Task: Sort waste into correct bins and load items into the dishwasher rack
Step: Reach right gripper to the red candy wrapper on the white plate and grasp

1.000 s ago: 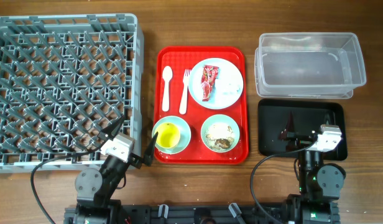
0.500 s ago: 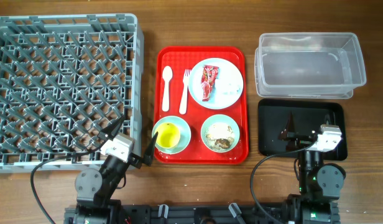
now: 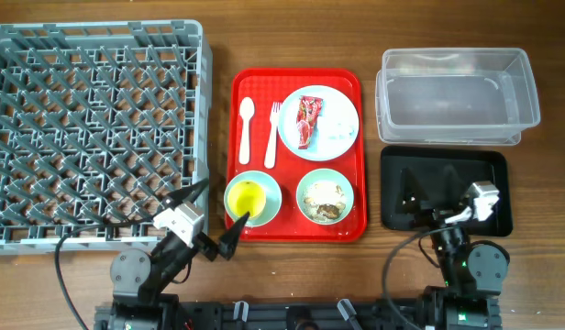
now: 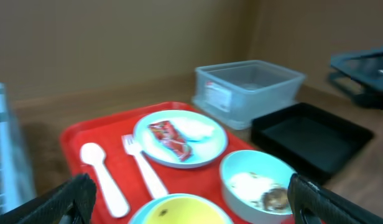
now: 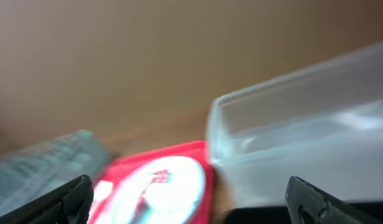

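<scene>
Bare table [image 3: 220,110] forms a narrow lane between the dishwasher rack [image 3: 94,128] at 9 o'clock and the red serving tray [image 3: 297,75]. A second lane separates that tray from the clear tub [image 3: 457,57] and black tray [image 3: 484,165] at 3 o'clock. The table at 12 o'clock lies open.

You have one grey rack [image 3: 99,32] on the left. One red tray [image 3: 288,169] sits in the middle. On it you can count one round plate [image 3: 339,126], one wrapper [image 3: 308,119], one spoon [image 3: 246,128], one fork [image 3: 271,136], one yellow cup [image 3: 249,197] and two pale bowls, the left bowl [image 3: 269,186] and the right bowl [image 3: 349,191]. On the right you have two bins: one clear tub [image 3: 457,96], far, and one black tray [image 3: 448,174], near.
</scene>
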